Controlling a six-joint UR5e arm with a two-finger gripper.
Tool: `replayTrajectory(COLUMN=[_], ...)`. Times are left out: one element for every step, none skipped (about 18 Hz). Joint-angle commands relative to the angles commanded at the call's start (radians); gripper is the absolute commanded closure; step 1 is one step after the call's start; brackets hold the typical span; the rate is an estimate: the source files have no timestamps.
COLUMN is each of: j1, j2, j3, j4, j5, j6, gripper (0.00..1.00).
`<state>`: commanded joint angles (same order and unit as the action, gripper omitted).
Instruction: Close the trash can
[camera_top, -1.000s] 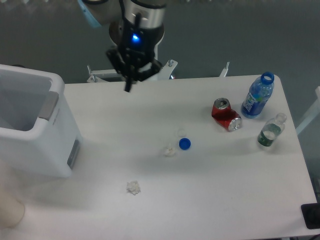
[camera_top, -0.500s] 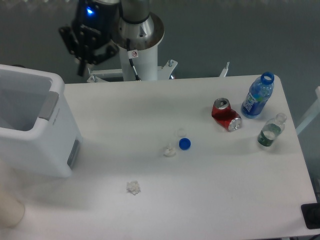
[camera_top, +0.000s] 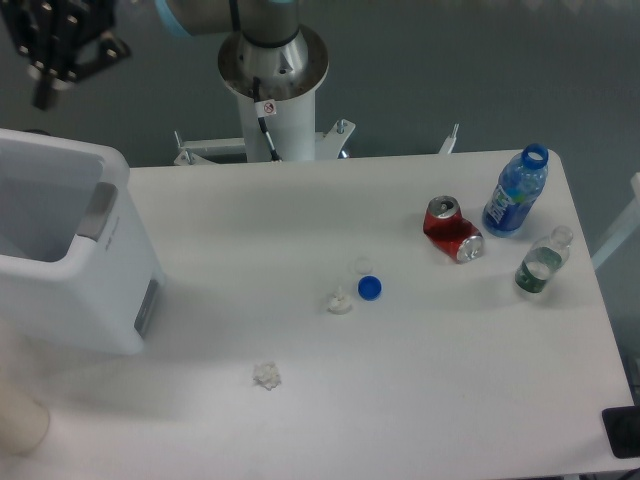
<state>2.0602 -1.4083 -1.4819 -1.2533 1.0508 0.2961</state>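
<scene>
The trash can (camera_top: 95, 290) is a large white boxy bin at the table's left edge, and it runs past the left edge of the picture. Its top stands open, so I see into the hollow inside. A grey latch tab (camera_top: 97, 212) sits on its right rim and a small grey panel (camera_top: 147, 305) on its right side. No lid shows over the opening. My gripper (camera_top: 43, 97) hangs high at the top left, behind and above the bin's back rim. Its dark fingers are pressed together with nothing between them.
The arm's base column (camera_top: 272, 70) stands behind the table. A red soda can (camera_top: 452, 228), a blue bottle (camera_top: 516, 192) and a small clear bottle (camera_top: 541, 262) lie at the right. A blue cap (camera_top: 369, 288), a white cap (camera_top: 340, 301) and a paper scrap (camera_top: 266, 375) lie mid-table.
My gripper has swung left and up, from over the table's back edge near the base to above and behind the trash can. Nothing on the table has moved.
</scene>
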Motion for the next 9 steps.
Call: replayTrajectory(j1=[-0.012,-0.023,-0.034,-0.049,-0.063,-0.072,-0.084,-0.103,-0.121], j2=[0.002,0.003,0.003,0.003,0.002,0.002,0.002,0.002,-0.001], j3=[0.008,0.020,0.029,0.037,0.046,0.046,0.048,0.048,0.046], j4=[0.002,0.000,0.002,0.002,0.012,0.023,0.031,0.035,0.038], j5=[-0.006,-0.021,-0.035,-0.041,-0.041,-0.041,-0.041,-0.041,-0.041], j6=[-0.003,-0.006,-0.009,-0.011,-0.012,-0.012,-0.012,-0.012,-0.012], gripper=[1.00,1.00,1.00,1.00,1.00,1.00,1.00,1.00,1.00])
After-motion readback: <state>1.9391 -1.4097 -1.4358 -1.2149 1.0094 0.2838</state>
